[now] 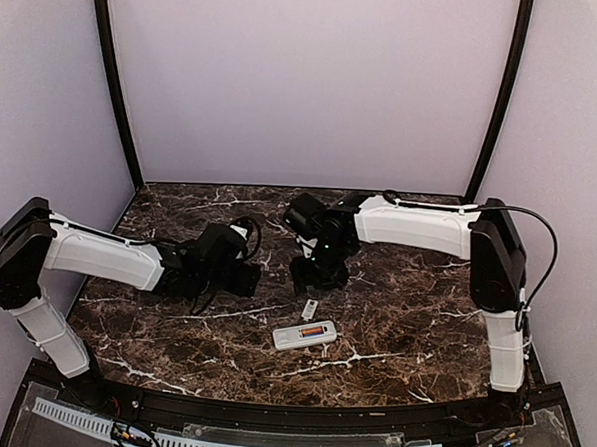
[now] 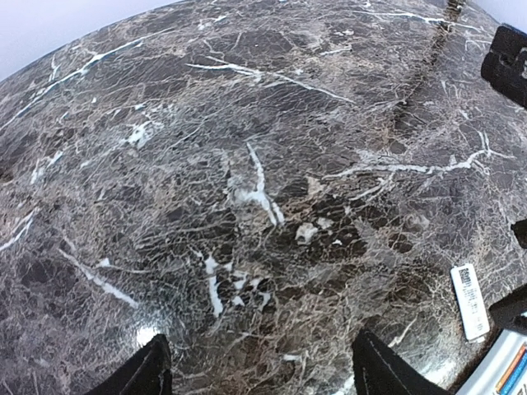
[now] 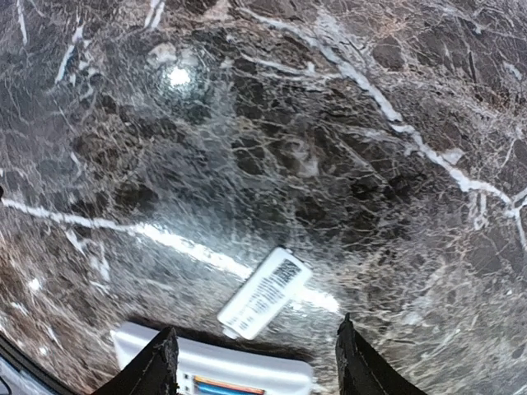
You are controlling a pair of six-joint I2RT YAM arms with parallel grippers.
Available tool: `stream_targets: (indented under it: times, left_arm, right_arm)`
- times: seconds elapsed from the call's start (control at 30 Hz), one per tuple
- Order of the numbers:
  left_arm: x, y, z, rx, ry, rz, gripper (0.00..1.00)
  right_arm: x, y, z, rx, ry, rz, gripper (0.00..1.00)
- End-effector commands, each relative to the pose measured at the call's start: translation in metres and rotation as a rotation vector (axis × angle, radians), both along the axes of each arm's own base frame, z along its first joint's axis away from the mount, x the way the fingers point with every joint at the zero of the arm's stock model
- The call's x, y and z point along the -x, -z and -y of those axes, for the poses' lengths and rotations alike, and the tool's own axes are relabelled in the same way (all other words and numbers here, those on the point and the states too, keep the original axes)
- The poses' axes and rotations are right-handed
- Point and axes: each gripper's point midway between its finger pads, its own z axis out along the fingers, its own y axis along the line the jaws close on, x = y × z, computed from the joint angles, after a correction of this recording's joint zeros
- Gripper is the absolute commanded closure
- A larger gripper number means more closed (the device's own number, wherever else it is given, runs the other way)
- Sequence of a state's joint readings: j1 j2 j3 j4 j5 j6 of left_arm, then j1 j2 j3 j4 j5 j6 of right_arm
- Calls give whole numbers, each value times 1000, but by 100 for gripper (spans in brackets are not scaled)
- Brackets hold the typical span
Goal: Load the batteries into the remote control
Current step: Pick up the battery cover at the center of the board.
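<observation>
Marble table, seen from above. Left gripper sits left of centre in the frame, fingers spread wide with only bare tabletop between them, so it's gripping nothing. Lower middle of the frame, the remote control lies flat, bay side up, and the batteries show orange inside it. The small white cover piece is just beside it, a touch higher in the frame. The right gripper is over the cover, jaws parted, nothing held.
</observation>
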State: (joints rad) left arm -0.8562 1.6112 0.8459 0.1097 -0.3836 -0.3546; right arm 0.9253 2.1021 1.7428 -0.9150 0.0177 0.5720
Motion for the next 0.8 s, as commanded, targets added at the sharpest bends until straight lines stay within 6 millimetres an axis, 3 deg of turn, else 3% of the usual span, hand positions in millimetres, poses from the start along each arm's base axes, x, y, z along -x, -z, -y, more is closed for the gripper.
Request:
stream_targets:
  times: [0.0, 0.1, 0.3, 0.4, 0.77]
  left_arm:
    - [15, -5, -29, 4, -95, -27, 25]
    - [23, -6, -38, 20, -103, -28, 26]
    - [32, -20, -49, 71, -102, 20, 25]
    - [33, -23, -51, 81, -98, 29, 26]
    - [31, -32, -51, 85, -89, 65, 26]
  right_arm:
    - [11, 13, 12, 173, 67, -11, 36]
    - [15, 25, 20, 237, 77, -33, 35]
    - [28, 51, -5, 190, 38, -109, 34]
    - [30, 62, -5, 212, 30, -126, 36]
    - [32, 78, 25, 269, -22, -116, 65]
